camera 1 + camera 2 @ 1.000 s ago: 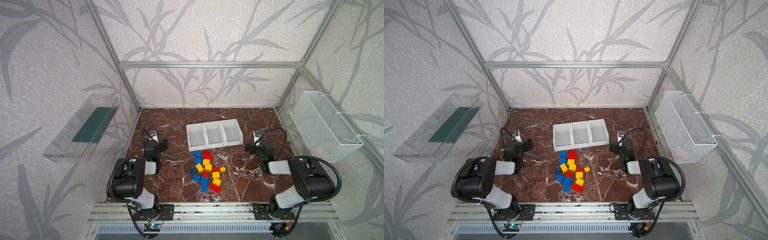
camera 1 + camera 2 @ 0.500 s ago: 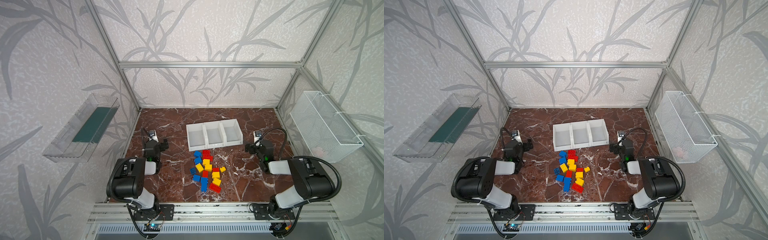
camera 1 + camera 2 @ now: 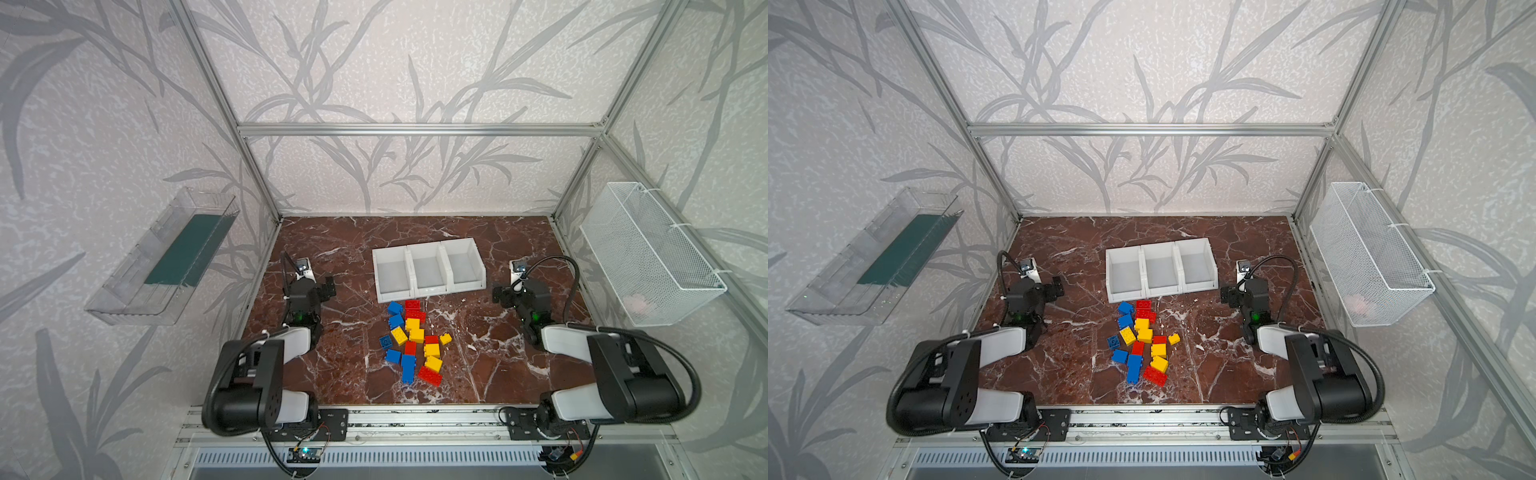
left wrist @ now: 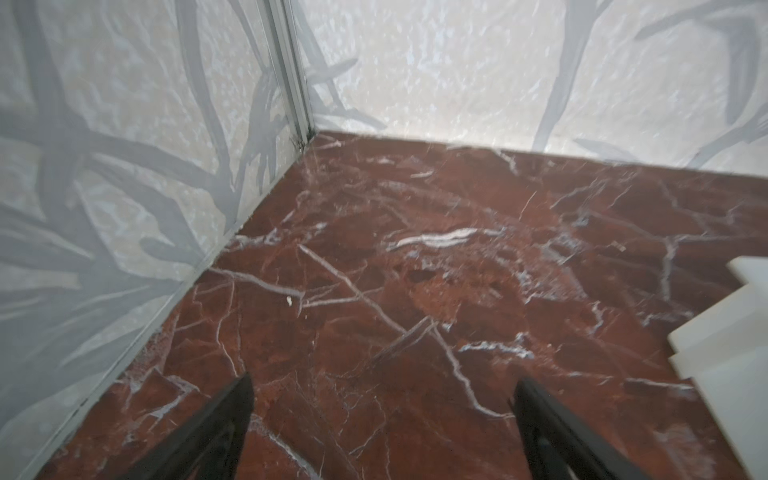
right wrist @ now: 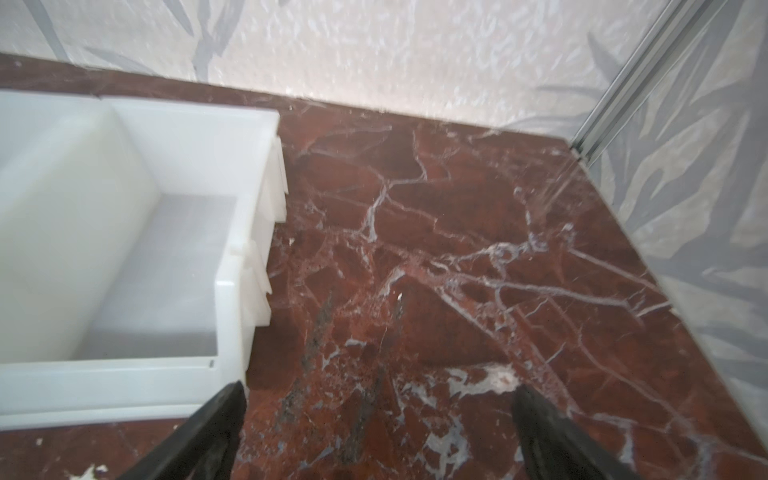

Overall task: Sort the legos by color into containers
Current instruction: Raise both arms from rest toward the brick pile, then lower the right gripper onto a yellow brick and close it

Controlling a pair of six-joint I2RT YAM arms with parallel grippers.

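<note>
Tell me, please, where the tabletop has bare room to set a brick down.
Bare marble lies between the left tool and the white bins, and between the bins and the right tool. Crowded: the lego pile directly before the bins.

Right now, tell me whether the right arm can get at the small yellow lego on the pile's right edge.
Probably yes. The right gripper is open and empty, and only bare table lies between it and the small yellow lego, which lies on that side of the other bricks.
</note>
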